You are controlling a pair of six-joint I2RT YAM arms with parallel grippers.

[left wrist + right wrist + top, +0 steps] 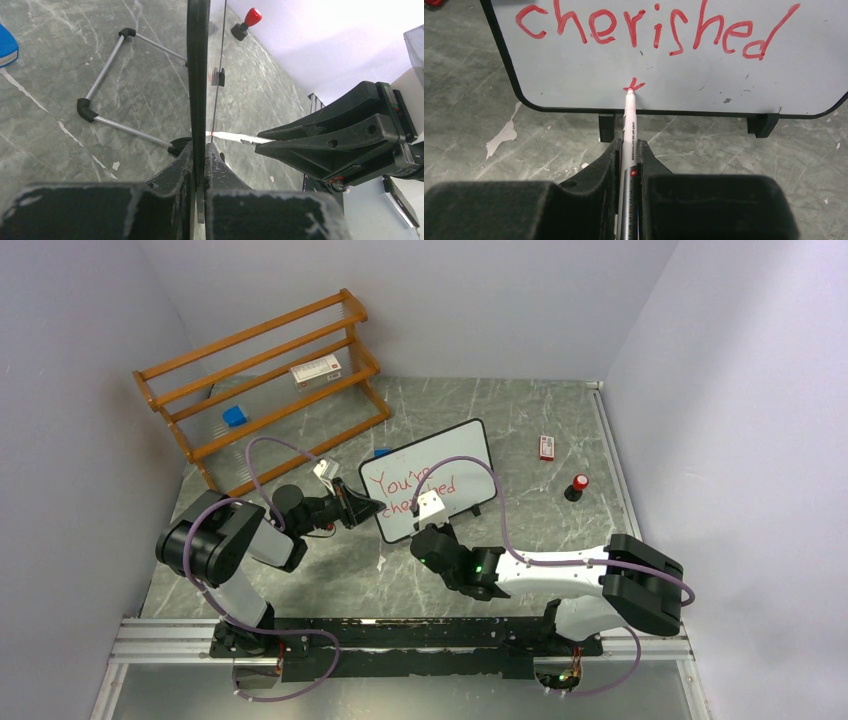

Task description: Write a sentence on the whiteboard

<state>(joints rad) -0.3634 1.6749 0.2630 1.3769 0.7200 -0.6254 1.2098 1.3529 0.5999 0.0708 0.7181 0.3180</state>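
Now | marker [629, 107] clamped in right gripper [628, 145] | whiteboard [574, 70] pinched by left gripper [200, 150] | risk: stroke smeared if whiteboard is pushed back

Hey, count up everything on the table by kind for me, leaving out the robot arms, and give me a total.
Whiteboard: 1
Marker: 1
Wooden rack: 1
Red-and-white boxes: 2
Blue objects: 2
Red-topped black piece: 1
Total: 8
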